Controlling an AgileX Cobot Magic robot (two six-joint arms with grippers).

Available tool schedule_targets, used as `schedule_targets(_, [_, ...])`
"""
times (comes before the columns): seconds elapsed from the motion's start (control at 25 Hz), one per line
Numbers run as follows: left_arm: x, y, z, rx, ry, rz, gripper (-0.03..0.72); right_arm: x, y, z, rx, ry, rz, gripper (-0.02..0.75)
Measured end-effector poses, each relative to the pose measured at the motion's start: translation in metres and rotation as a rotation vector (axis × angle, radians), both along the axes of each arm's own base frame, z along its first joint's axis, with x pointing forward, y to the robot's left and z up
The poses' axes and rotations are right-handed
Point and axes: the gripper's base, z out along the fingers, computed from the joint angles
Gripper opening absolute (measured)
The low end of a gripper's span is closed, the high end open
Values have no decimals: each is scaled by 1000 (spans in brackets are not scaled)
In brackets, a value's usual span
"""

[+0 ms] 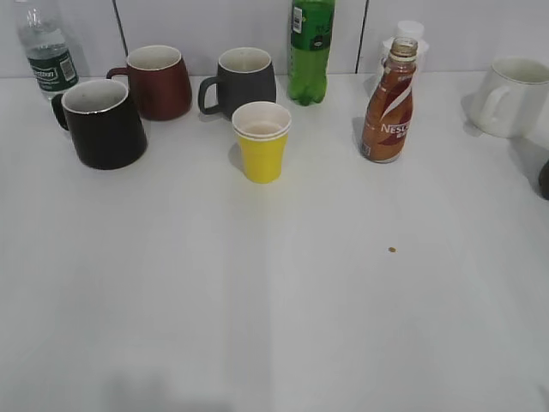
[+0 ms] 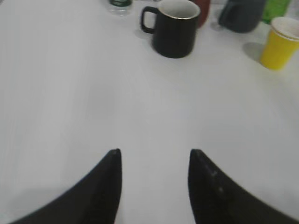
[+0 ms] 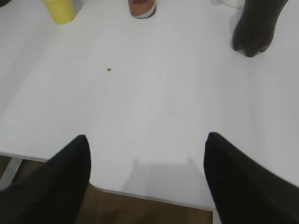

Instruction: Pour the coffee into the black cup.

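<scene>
The black cup point(image 1: 105, 123) stands at the back left of the white table; it also shows at the top of the left wrist view point(image 2: 173, 28). The brown Nescafe coffee bottle point(image 1: 389, 105) stands uncapped at the back right; only its base shows in the right wrist view point(image 3: 142, 8). My left gripper point(image 2: 155, 156) is open and empty above bare table, well short of the black cup. My right gripper point(image 3: 145, 140) is open and empty over the table's front edge, far from the bottle. Neither gripper shows in the exterior view.
A red mug point(image 1: 159, 81), a dark grey mug point(image 1: 242, 81), a yellow paper cup point(image 1: 262, 142), a green bottle point(image 1: 310, 50), a water bottle point(image 1: 47, 50) and a white mug point(image 1: 510, 96) stand along the back. A small brown speck point(image 1: 391, 250) lies on the table. A dark object point(image 3: 256, 28) stands at the right.
</scene>
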Motion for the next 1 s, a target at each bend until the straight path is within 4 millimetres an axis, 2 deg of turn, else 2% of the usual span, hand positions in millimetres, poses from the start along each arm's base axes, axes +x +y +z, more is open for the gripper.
schedule_targets(0.2, [0, -1, 0, 0, 0, 85, 354, -2, 0, 0, 4, -13, -103, 589])
schedule_targets(0.52, [0, -1, 0, 0, -1, 120, 354, -3, 1, 0, 6, -13, -256, 589])
schedule_targets(1.0, [0, -1, 0, 0, -1, 120, 354, -3, 1, 0, 6, -13, -270, 589])
